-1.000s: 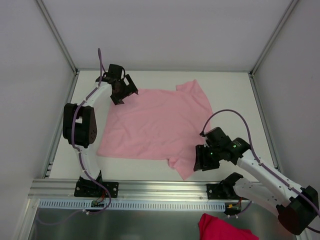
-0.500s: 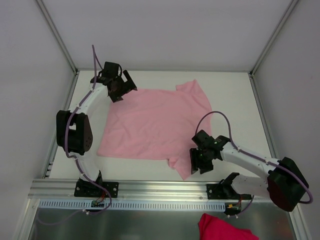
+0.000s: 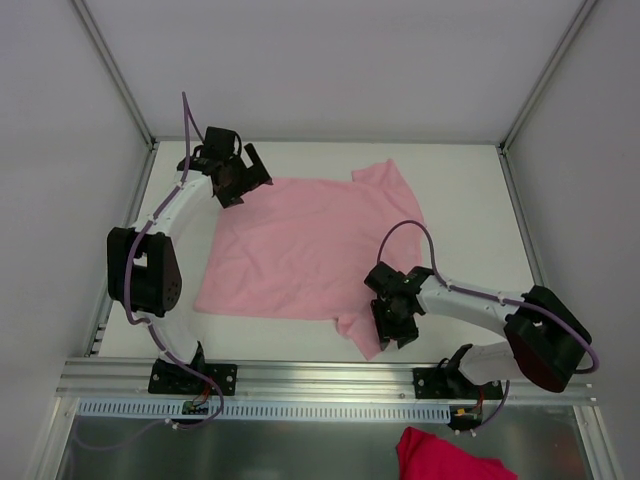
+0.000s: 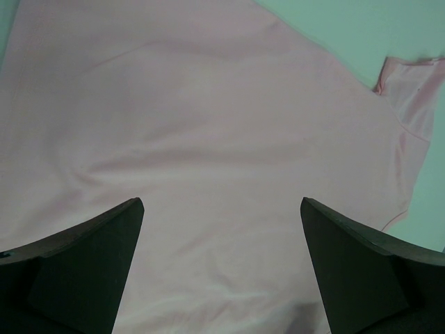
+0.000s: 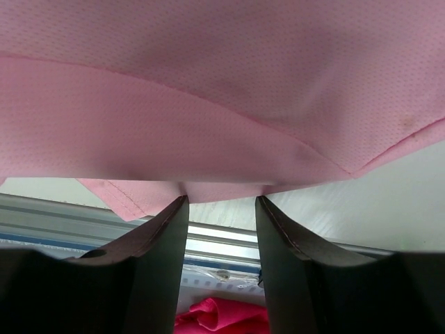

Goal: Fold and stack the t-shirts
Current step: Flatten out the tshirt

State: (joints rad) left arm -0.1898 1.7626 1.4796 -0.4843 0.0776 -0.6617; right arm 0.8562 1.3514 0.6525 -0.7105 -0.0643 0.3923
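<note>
While the t-shirt [image 3: 300, 245] lies spread flat mid-table [image 3: 460, 200], the first fold is not yet begun. Right gripper [image 5: 221, 198]: fingers half apart, straddling the near-right sleeve [image 3: 362, 335] hem, nothing clamped. Left gripper [image 3: 248, 190]: fingers wide, over the far-left corner. Next, likely: pinch both, carry across. Near rail [image 3: 320, 375] crowds the right gripper; bare table lies far and right.

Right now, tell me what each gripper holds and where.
Nothing is held. Left gripper hangs open over the t-shirt; right gripper straddles its near sleeve hem, jaws not closed.
</note>
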